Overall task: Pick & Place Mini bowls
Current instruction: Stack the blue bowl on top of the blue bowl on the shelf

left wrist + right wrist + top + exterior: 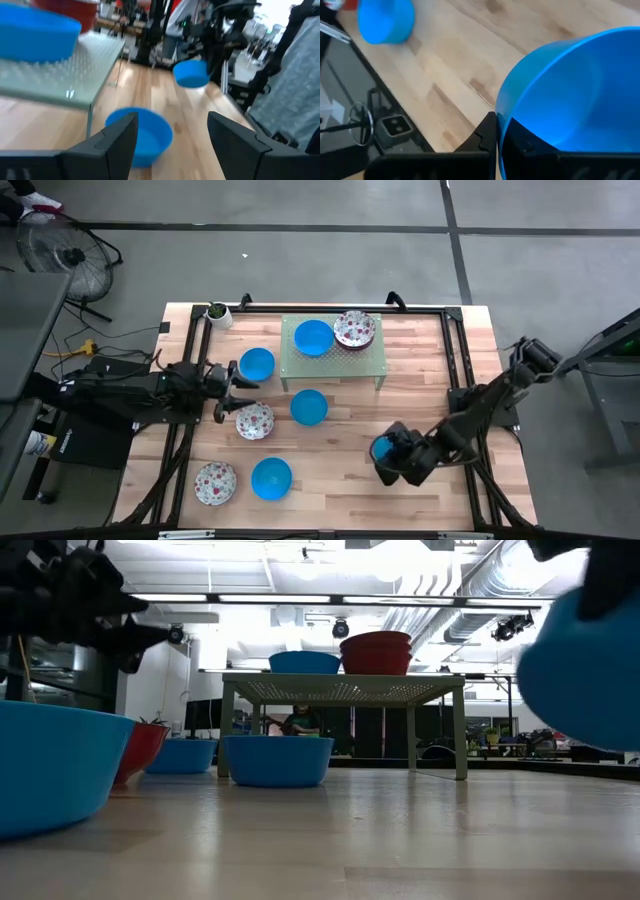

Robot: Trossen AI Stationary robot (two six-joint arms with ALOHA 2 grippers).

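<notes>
Several mini bowls show in the high view. A blue bowl (313, 337) and a floral one (354, 329) sit on a green perforated stand (335, 363). On the table rest blue bowls (257, 364), (309, 407), (271, 478) and floral bowls (254, 421), (214, 483). My right gripper (392, 458) is shut on another blue bowl (381, 447) at the table's right, lifted clear (585, 670). My left gripper (238, 390) hovers open and level at the left, between two bowls, facing a blue bowl (142, 132). My right gripper pinches the blue bowl's rim (500, 120) between its two fingers, one finger (487, 137) outside the wall and one inside. The fingers slant down onto it from the table's right side. The bowl is tilted and lifted clear of the table.
A small white pot with a green plant (218, 313) stands at the far left corner. A black frame (455, 350) runs around the table's edges. Bare wood lies between the stand and the right gripper.
</notes>
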